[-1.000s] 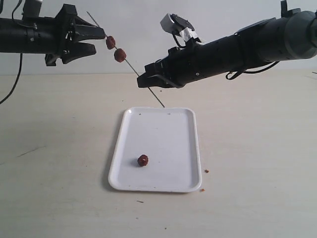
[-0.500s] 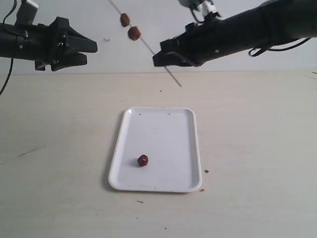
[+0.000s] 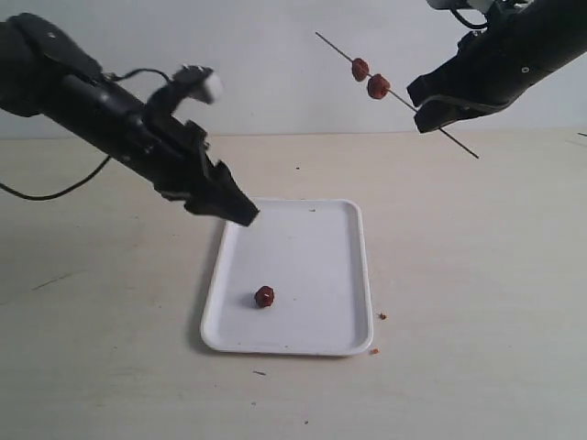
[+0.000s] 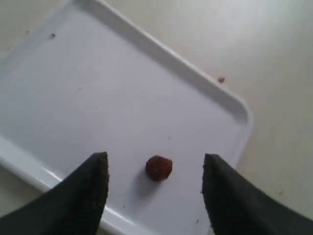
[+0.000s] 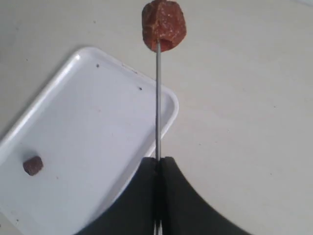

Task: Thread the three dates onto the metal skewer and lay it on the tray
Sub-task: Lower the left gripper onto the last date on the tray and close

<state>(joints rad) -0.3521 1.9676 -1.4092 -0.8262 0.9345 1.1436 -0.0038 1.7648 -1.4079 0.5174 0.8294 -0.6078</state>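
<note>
Dates, exterior view: two threaded dates [image 3: 370, 79] sit side by side on the skewer [image 3: 335, 48], with a small gap between them; a loose date [image 3: 264, 296] lies alone in the tray [image 3: 367, 275].
Skewer, exterior view: tilted and held in the air, high above the tabletop [image 3: 477, 275].
Right gripper, exterior view: the right gripper [image 3: 422, 112] pinches the skewer below the two fruits, and a bare stretch of rod sticks out past it.
Tray, exterior view: flat on the tabletop. It holds only the loose date, near its front edge and left of the middle.
Left gripper, exterior view: the left gripper [image 3: 240, 213] points down at the tray's far left corner.
Crumbs, exterior view: small brown crumbs [image 3: 382, 316] lie on the tabletop just off the tray's front right corner.
Left gripper, left wrist view: the left gripper [image 4: 155, 157] has its jaws spread wide and holds nothing.
Loose date, left wrist view: the loose date [image 4: 159, 168] lies on the tray [image 4: 98, 88], framed between the two jaws and close to one rim.
Right gripper, right wrist view: the right gripper [image 5: 158, 164] has its jaws pressed together on the skewer [image 5: 157, 98].
Dates, right wrist view: one of the threaded dates [image 5: 164, 25] shows at the far end of the rod; the second cannot be made out.
Tray, right wrist view: the tray [image 5: 88, 127] lies below, with the loose date [image 5: 33, 165] inside it, well apart from the skewer.
</note>
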